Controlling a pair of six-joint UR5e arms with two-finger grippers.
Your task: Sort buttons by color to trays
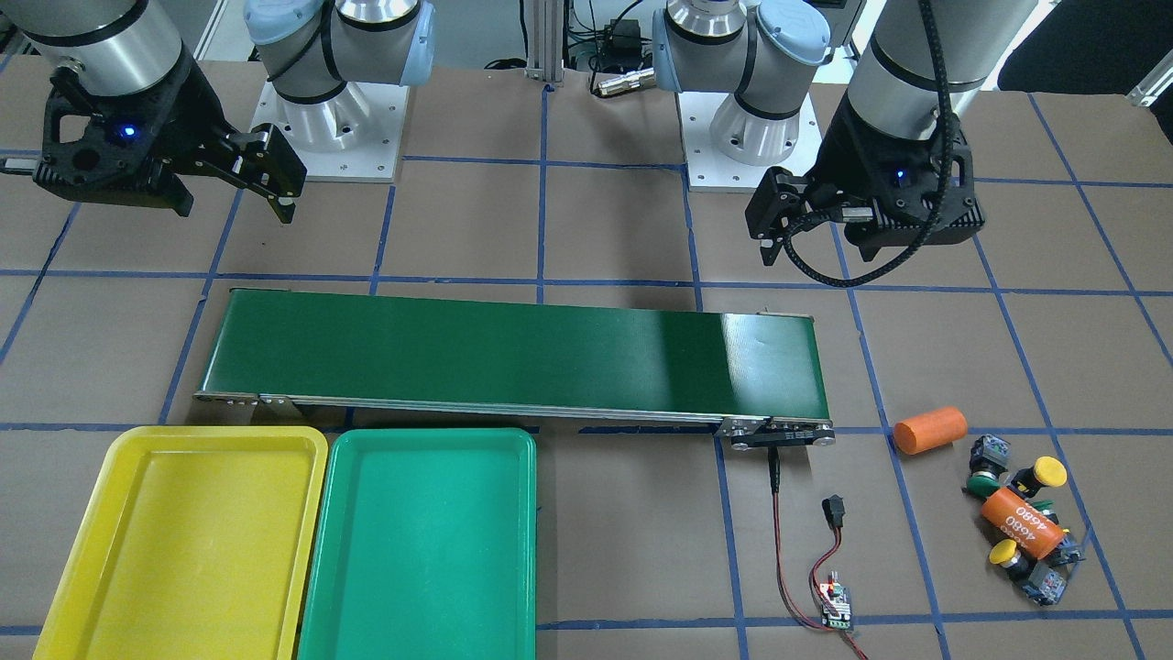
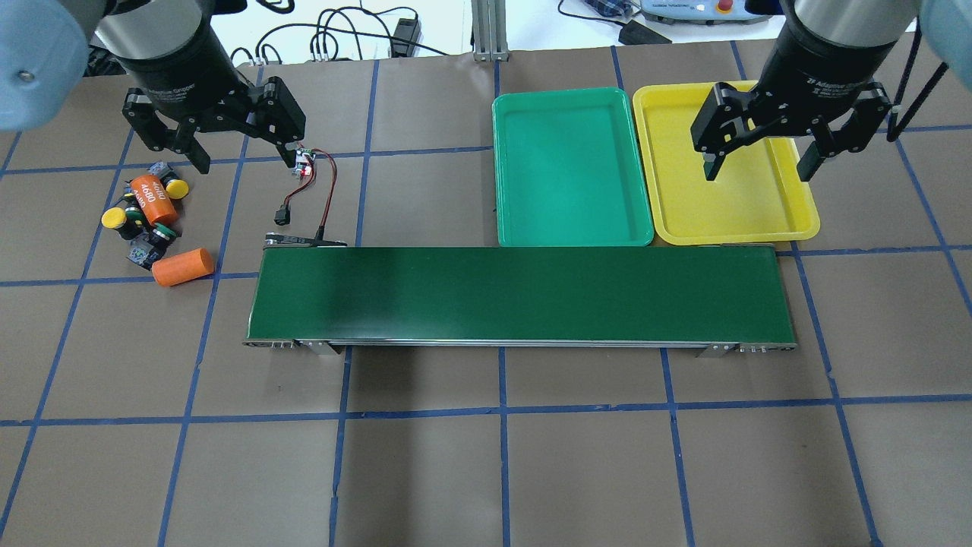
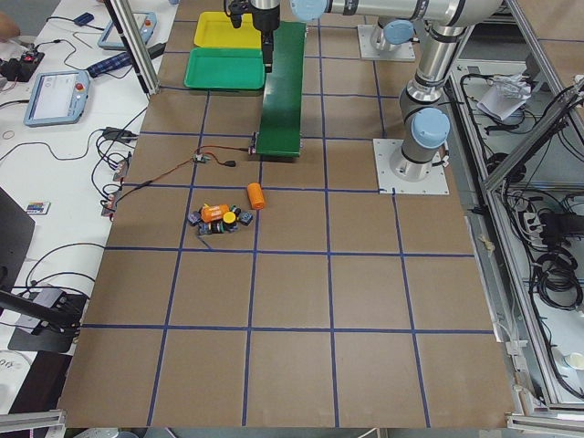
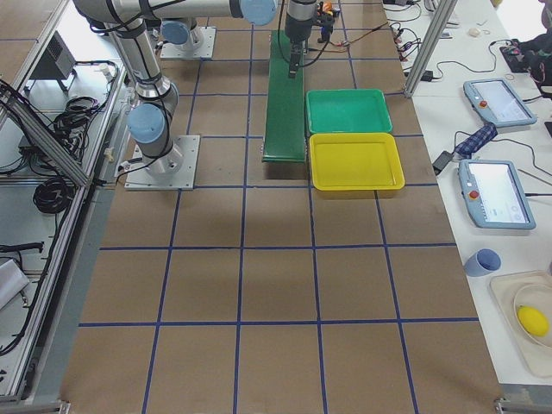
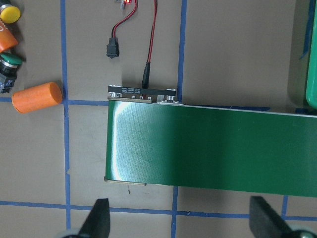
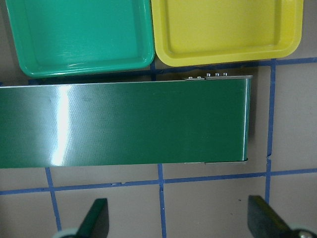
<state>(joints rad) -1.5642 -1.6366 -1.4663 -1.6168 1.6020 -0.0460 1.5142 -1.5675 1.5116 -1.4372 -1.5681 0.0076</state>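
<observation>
Several buttons lie in a cluster with two orange cylinders. Yellow caps show in the front view point(image 1: 1049, 472) point(image 1: 1004, 552) and a green cap point(image 1: 981, 484) beside them. Overhead, the yellow ones point(image 2: 177, 188) point(image 2: 114, 218) and a green one point(image 2: 163, 234) lie at the far left. My left gripper point(image 2: 244, 156) is open and empty, held above the table just right of the cluster. My right gripper point(image 2: 758, 171) is open and empty over the conveyor belt. The green tray point(image 2: 569, 167) sits beside the yellow one. Both trays hold nothing.
A long dark green conveyor belt point(image 2: 516, 292) runs across the middle in front of the trays. A plain orange cylinder point(image 2: 182, 267) and one marked 4680 point(image 2: 152, 199) lie among the buttons. A small circuit board with red and black wires point(image 1: 836, 600) lies by the belt's end.
</observation>
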